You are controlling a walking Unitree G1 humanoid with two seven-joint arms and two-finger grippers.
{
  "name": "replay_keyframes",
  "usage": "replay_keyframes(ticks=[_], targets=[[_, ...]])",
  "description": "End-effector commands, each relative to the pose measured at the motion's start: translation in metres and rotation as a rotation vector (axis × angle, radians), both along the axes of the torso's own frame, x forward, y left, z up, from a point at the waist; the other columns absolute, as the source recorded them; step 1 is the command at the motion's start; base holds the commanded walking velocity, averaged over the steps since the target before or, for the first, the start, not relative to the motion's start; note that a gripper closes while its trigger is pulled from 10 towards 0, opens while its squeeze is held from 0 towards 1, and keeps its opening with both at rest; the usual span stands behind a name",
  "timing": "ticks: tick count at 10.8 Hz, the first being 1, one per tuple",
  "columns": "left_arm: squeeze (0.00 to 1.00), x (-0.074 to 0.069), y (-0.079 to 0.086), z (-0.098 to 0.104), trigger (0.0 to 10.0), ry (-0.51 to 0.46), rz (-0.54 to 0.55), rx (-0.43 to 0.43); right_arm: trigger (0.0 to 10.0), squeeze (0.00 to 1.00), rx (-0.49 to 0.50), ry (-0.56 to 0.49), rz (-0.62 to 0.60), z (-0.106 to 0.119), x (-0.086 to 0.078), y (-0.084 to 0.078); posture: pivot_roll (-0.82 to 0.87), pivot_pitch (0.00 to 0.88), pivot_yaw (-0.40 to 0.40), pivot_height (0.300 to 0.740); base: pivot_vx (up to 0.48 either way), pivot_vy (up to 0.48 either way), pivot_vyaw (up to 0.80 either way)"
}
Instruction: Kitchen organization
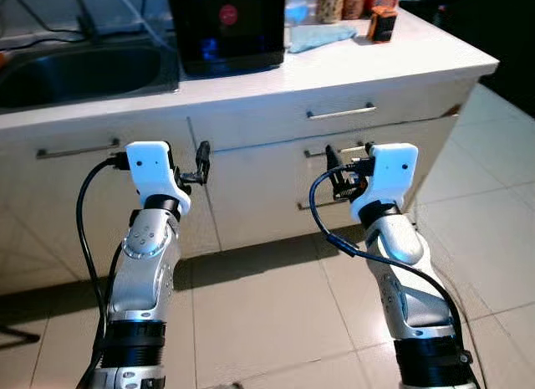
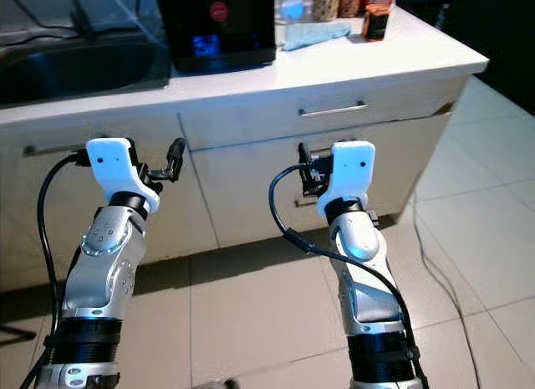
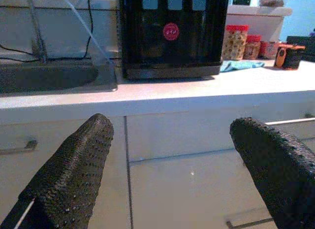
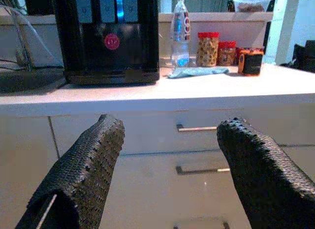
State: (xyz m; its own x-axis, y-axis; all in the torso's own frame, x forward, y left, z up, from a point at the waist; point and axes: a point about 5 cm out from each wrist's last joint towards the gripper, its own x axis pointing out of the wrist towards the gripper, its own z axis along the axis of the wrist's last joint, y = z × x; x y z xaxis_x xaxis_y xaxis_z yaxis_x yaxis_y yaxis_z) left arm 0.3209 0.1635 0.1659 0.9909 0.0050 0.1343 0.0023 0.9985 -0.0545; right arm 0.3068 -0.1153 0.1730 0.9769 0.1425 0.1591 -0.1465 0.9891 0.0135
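Before the drawers (image 1: 334, 146), both spread fingers (image 4: 88, 170), nothing between

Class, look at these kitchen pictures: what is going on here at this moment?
A humanoid robot stands facing a white kitchen counter. Both arms are raised toward the drawers: the left gripper and the right gripper are open and hold nothing. On the counter stand a black water dispenser, a clear bottle, red-lidded jars, a blue cloth and a small orange and black object. A sink lies to the left. Nothing is being handled.
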Motion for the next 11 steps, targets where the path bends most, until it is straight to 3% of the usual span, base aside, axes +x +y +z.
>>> replay_keyframes(ticks=[1,6,8,11], targets=[[0.00,0.001,0.000,0.004,10.0,-0.005,0.002,-0.006,10.0,0.00,0.001,-0.059,0.020,0.013,-0.001,0.005,-0.05,0.011,0.048,0.740,0.442,0.000,0.00],[0.00,0.002,-0.001,0.019,10.0,-0.064,0.023,0.004,10.0,0.00,-0.014,-0.082,0.052,0.020,-0.002,0.008,-0.05,0.015,0.032,0.740,0.445,0.000,0.00],[0.00,0.002,0.000,0.015,10.0,-0.042,0.039,-0.002,10.0,0.00,-0.012,-0.083,0.064,0.020,-0.001,0.011,-0.05,0.016,0.027,0.740,0.444,0.000,0.00],[0.00,0.003,0.001,0.013,10.0,-0.027,0.054,-0.033,10.0,0.00,0.003,-0.060,0.048,0.015,-0.001,0.010,-0.05,0.015,0.031,0.740,0.092,0.096,0.00]])
